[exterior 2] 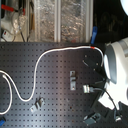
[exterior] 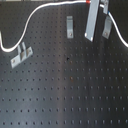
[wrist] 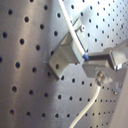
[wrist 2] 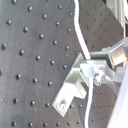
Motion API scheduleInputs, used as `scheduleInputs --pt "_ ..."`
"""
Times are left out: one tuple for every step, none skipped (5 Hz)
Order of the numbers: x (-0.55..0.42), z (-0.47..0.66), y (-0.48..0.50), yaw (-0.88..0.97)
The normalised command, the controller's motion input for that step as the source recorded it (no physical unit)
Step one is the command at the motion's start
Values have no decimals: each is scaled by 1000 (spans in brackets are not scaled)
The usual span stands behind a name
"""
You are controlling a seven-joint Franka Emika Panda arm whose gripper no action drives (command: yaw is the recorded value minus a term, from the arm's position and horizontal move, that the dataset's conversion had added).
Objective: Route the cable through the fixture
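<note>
Cable crosses bracket in wrist views only.

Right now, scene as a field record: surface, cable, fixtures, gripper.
surface: black perforated board
cable: white cable curving across the board, red band near the gripper end
fixtures: three metal brackets in the first exterior view: left bracket, middle bracket, right bracket
gripper: gripper down by the right bracket; cable runs against that bracket in both wrist views; jaw state unclear
</note>
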Motion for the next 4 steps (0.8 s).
scheduleInputs --pt "-109 234 178 -91" --pt "-216 187 138 -157" --pt "0 0 0 -3" --pt "-290 273 114 0"
